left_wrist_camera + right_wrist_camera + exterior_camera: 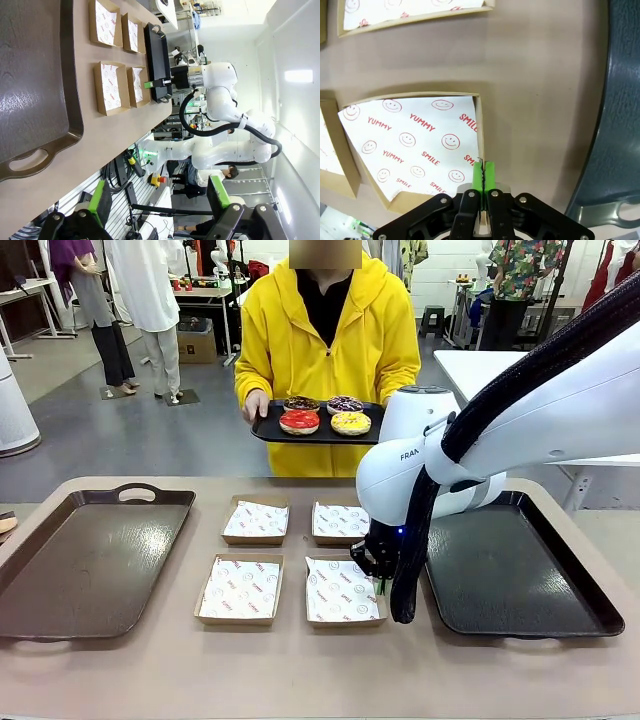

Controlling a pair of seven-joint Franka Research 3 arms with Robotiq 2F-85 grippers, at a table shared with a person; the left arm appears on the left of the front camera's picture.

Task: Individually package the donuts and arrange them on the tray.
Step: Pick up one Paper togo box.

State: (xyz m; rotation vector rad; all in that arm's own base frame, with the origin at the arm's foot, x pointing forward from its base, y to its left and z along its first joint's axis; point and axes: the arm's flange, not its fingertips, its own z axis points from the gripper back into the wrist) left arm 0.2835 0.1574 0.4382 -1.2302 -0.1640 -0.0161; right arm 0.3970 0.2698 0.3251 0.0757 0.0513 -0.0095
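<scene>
Cardboard is the worry: our right tool (381, 584) is clenched on the thin right wall of the box (338, 592) in the near row, just beside the right tray (520, 625). We judge that a pull could tear or fold that wall, or drag the paper liner (415, 145) askew. Our left tool (159, 197) hangs released. The donuts (325, 417) sit close together, on a black tray (268, 430) that the person (330, 330) holds beyond the bench's (300, 670) far edge.
</scene>
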